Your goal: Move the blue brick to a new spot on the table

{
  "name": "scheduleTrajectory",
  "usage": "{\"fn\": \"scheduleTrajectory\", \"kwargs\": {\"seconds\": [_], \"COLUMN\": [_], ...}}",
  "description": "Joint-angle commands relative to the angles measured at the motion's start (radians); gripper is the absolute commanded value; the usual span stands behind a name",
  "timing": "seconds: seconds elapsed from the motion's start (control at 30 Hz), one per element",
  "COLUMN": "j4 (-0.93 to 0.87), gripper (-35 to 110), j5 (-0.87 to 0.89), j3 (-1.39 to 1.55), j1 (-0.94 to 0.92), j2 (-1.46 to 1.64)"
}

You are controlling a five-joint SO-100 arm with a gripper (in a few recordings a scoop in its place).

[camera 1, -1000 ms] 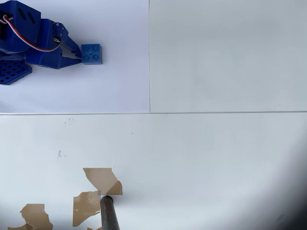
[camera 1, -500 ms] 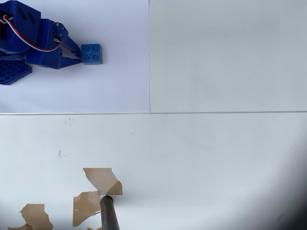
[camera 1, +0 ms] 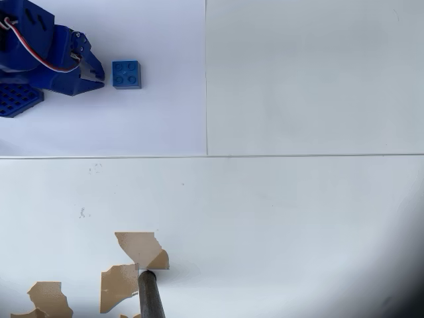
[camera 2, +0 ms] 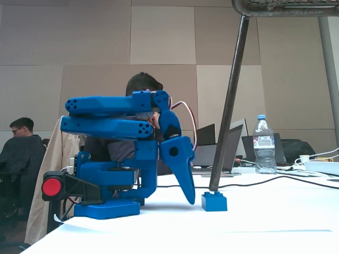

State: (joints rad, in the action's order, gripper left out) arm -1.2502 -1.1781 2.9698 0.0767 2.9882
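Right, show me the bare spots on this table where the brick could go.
In the overhead view, the table is bare right of the vertical seam and along the wide band below the horizontal seam. The upper left is crowded: gripper, blue brick. The lower left has torn patches and a dark pole.

brick (camera 1: 126, 73): showing solid blue, studs the same blue
gripper (camera 1: 99, 75): showing the same deep blue, with red and white wires looping over it
table (camera 1: 298, 218): showing white, crossed by thin grey seam lines
sheet (camera 1: 152, 119): lying paler, faintly lilac white
torn patches (camera 1: 140, 248): showing tan brown
button (camera 2: 51, 187): glowing red on the blue base
bottle (camera 2: 263, 144): showing clear, with a blue cap
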Motion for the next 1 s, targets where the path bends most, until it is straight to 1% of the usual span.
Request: {"fn": "scheduleTrajectory", "kwargs": {"seconds": [0.0,0.07,0.2,0.3,0.5,0.67,0.97], "j4": [0.046,0.071,0.057,0.058,0.071,0.149,0.227], "gripper": [7,13,30,35,40,41,40], "j5": [0.074,0.055,-0.147,-0.284,-0.431,-0.434,-0.396], "j3": [-0.233,-0.281,-0.344,-0.37,-0.37,-0.359,-0.388], "j1": [0.015,-0.006,-0.086,-0.144,-0.172,-0.135,-0.123], "j2": [-0.21,-0.296,-0.399,-0.443,-0.46,-0.512,-0.68]}}
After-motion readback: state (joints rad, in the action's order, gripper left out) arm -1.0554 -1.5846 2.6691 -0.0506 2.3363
